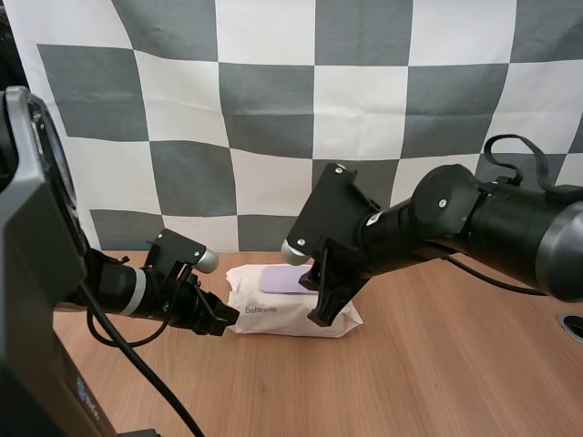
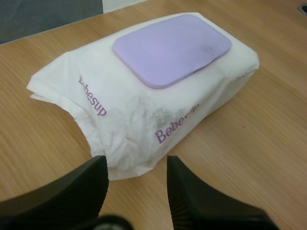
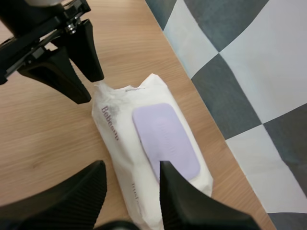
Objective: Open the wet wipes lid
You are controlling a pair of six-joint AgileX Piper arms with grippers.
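From above, the pack (image 1: 273,314) lies near the middle of the table (image 1: 437,364), its long side running from nine to three o'clock. The purple lid (image 1: 284,280) sits flat and closed on its top face. The left gripper (image 1: 217,320) is at the pack's nine o'clock, with its tips right at the short end. The right gripper (image 1: 330,305) comes down from the two o'clock side over the pack's three o'clock half. One finger stands in front of the near long side, and the other stands toward the far side.

From the left wrist, the left gripper (image 2: 136,165) has its fingers (image 2: 81,187) spread, the ribbed inner faces turned to each other. A crumpled corner of the pack (image 2: 144,110) reaches just into the gap between the tips. I cannot tell if a tip touches it. The lid (image 2: 171,49) lies flush on the pack, toward the far end. The table (image 2: 249,158) is bare wood around it.

From the right wrist, the right gripper (image 3: 132,167) is also spread, and it hangs over the pack (image 3: 115,139). One finger is above the table (image 3: 48,139) just beside the pack's long side, and the other is above the lid (image 3: 165,139). The fingers pinch nothing. At the pack's far short end is the left gripper (image 3: 91,87), with one tip against the corner of the wrapper and the other just beside it.
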